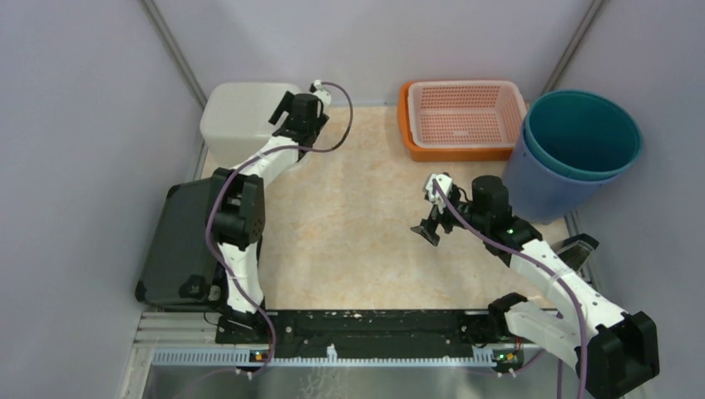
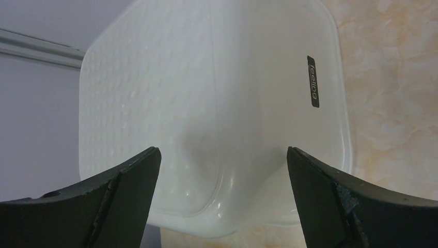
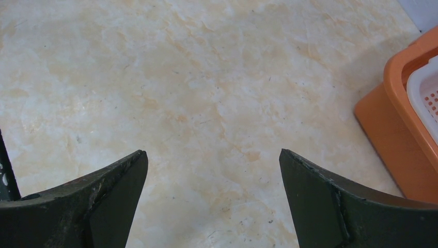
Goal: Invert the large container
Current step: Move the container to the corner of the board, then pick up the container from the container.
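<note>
White plastic container sits at far-left corner of table. Left gripper faces its right side, jaws spread wide and empty, contact unclear. Right gripper also spread and empty, mid-table, well apart. Left arm nearer. Left wrist view alone shows dimpled face and dark side label.

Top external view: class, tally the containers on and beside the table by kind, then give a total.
white tub: 1
orange basin: 1
mesh basket: 1
buckets: 2, a teal bucket nested in a blue bucket
black case: 1
Total: 6
</note>
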Available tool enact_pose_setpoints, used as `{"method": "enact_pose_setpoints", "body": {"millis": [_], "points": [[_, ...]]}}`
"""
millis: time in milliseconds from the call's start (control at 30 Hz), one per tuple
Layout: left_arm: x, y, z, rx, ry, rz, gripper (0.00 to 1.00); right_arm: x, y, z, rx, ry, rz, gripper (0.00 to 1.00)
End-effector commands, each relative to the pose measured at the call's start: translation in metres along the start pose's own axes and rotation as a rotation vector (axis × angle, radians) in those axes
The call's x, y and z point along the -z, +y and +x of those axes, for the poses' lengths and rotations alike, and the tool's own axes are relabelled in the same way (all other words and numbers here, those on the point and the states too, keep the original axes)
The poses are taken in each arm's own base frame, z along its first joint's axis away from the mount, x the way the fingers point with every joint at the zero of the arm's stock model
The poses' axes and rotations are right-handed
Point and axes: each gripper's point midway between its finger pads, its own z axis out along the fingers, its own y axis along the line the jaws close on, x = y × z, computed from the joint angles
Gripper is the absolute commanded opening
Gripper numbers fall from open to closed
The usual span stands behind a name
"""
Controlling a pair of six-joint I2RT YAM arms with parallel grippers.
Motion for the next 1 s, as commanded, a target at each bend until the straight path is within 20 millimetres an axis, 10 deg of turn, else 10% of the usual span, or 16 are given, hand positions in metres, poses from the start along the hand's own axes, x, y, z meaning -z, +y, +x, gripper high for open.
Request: {"method": "enact_pose_setpoints", "body": {"millis": [0, 567, 800, 967], "points": [[-0.009, 0.01, -0.016, 0.058, -0.024, -0.03, 0.99, 0.0, -0.003, -0.009, 0.02, -0.037, 0.004, 0.99], [-0.017, 0.018, -0.044, 0.087, -0.081, -0.019, 0.99, 0.003, -0.006, -0.014, 0.03, -0.045, 0.022, 0.99], [0.077, 0.034, -0.112, 0.199, -0.333, 0.203, 0.99, 0.015, -0.022, -0.042, 0.02, -0.081, 0.1, 0.99], [0.15, 0.001, -0.109, 0.11, -0.433, 0.503, 0.99, 0.03, -0.04, -0.071, 0.004, -0.094, 0.178, 0.99]]}}
